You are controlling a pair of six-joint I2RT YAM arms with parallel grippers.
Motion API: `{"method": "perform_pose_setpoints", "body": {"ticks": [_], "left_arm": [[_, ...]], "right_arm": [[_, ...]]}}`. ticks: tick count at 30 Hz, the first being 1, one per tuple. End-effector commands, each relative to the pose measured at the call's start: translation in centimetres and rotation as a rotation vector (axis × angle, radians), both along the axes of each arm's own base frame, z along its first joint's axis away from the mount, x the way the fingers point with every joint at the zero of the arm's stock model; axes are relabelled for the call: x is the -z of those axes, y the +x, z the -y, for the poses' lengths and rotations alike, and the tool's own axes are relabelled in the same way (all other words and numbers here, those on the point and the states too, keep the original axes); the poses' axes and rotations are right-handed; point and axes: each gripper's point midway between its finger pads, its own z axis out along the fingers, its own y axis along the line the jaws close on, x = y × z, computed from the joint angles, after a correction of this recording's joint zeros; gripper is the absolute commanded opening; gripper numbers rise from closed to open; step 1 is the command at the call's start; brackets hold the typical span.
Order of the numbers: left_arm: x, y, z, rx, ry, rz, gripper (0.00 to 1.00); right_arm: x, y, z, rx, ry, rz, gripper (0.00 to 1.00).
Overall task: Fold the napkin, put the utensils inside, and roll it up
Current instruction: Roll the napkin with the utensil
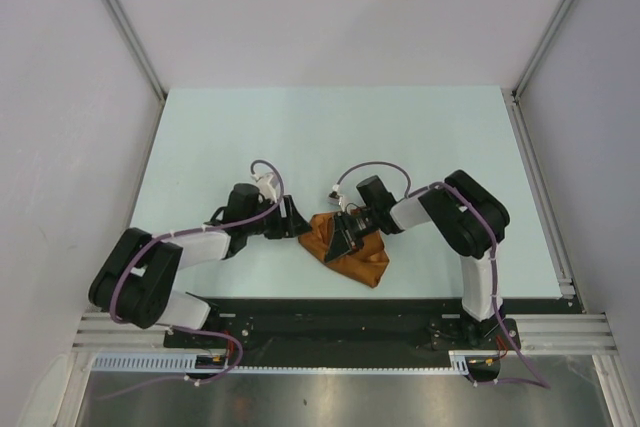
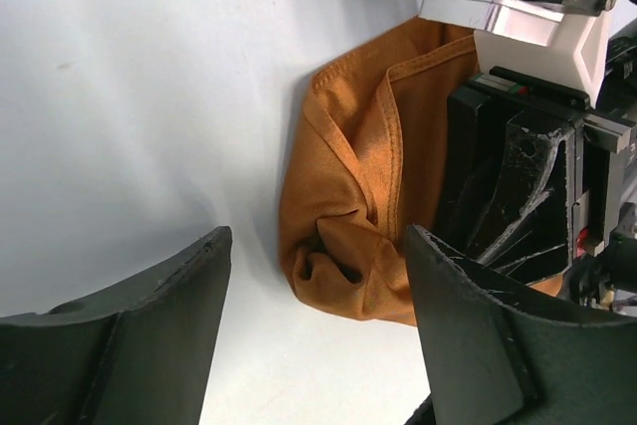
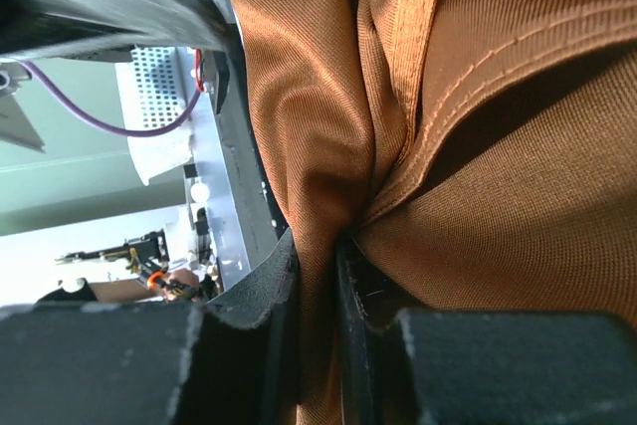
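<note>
a crumpled rust-orange napkin lies on a pale table, near its front edge, between two robot arms. the right gripper is closed tight, pinching a raised fold of the cloth between its dark fingers. the left gripper hovers just beside the napkin's left edge, its jaws spread wide and holding nothing. a stitched hem runs across the bunched fabric. purple cables loop along both arms.
</note>
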Motion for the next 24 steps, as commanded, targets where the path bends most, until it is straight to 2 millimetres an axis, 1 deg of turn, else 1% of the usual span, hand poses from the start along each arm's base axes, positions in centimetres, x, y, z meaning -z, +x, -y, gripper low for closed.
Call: {"method": "perform_pose_setpoints", "body": {"ticks": [1, 2, 5, 6, 7, 8, 9, 10, 12, 13, 14, 15, 16, 17, 18, 19, 20, 22, 23, 24], "left_arm": [[-0.3, -0.3, 2.0, 0.069, -0.072, 0.016, 0.72], [-0.1, -0.6, 2.2, 0.077, -0.074, 0.006, 0.71], [0.3, -0.9, 2.7, 0.089, -0.078, -0.009, 0.63], [0.4, -0.9, 2.8, 0.091, -0.081, -0.008, 0.53], [0.5, -1.0, 2.9, 0.093, -0.083, -0.014, 0.47], [0.6, -1.1, 3.0, 0.096, -0.087, -0.018, 0.38], [0.6, -1.1, 3.0, 0.098, -0.09, -0.019, 0.19], [0.6, -1.1, 3.0, 0.098, -0.089, -0.023, 0.1], [0.6, -1.1, 3.0, 0.101, -0.085, -0.026, 0.0], [0.7, -1.1, 3.0, 0.101, -0.081, -0.027, 0.0], [0.7, -1.2, 2.9, 0.101, -0.074, -0.03, 0.0], [0.7, -1.1, 2.8, 0.098, -0.07, -0.029, 0.0], [0.8, -1.0, 2.8, 0.092, -0.064, -0.032, 0.0], [1.0, -1.2, 2.7, 0.093, -0.052, -0.051, 0.0], [1.0, -1.0, 2.7, 0.09, -0.046, -0.056, 0.0], [1.1, -0.9, 2.7, 0.089, -0.041, -0.062, 0.0], [1.3, -1.0, 2.7, 0.091, -0.034, -0.079, 0.0], [1.4, -0.8, 2.8, 0.089, -0.028, -0.09, 0.0], [1.7, -1.0, 2.6, 0.087, -0.019, -0.109, 0.0], [1.8, -0.8, 2.7, 0.083, -0.012, -0.114, 0.0]], "right_arm": [[-0.2, -0.1, 0.0, -0.028, 0.022, -0.044, 0.06], [-0.2, 0.1, 0.1, -0.026, 0.023, -0.038, 0.06], [0.0, 0.1, 0.2, -0.028, 0.017, -0.039, 0.06], [0.0, 0.2, 0.3, -0.024, 0.014, -0.036, 0.06], [0.1, 0.2, 0.3, -0.023, 0.01, -0.042, 0.07], [0.1, 0.3, 0.4, -0.021, 0.01, -0.039, 0.08], [0.1, 0.5, 0.5, -0.012, 0.009, -0.034, 0.1], [-0.2, 0.7, 0.6, -0.009, 0.007, -0.028, 0.18], [-0.7, 1.6, 1.0, 0.013, -0.006, -0.026, 0.27], [-1.0, 2.0, 1.2, 0.014, -0.009, 0.0, 0.36], [-1.8, 2.4, 1.3, 0.014, -0.007, 0.032, 0.39], [-2.3, 2.8, 1.7, 0.03, -0.047, 0.027, 0.42], [-2.7, 3.5, 2.0, 0.032, -0.054, 0.07, 0.47], [-3.7, 4.3, 2.1, 0.054, -0.075, 0.126, 0.48], [-4.3, 4.7, 2.4, 0.065, -0.106, 0.139, 0.51], [-4.7, 5.0, 2.4, 0.07, -0.121, 0.179, 0.52], [-5.9, 5.9, 2.7, 0.11, -0.147, 0.254, 0.53], [-6.9, 6.3, 2.8, 0.146, -0.182, 0.331, 0.59], [-6.6, 6.8, 2.8, 0.169, -0.245, 0.415, 0.59], [-7.4, 6.3, 2.7, 0.165, -0.266, 0.479, 0.61]]}}
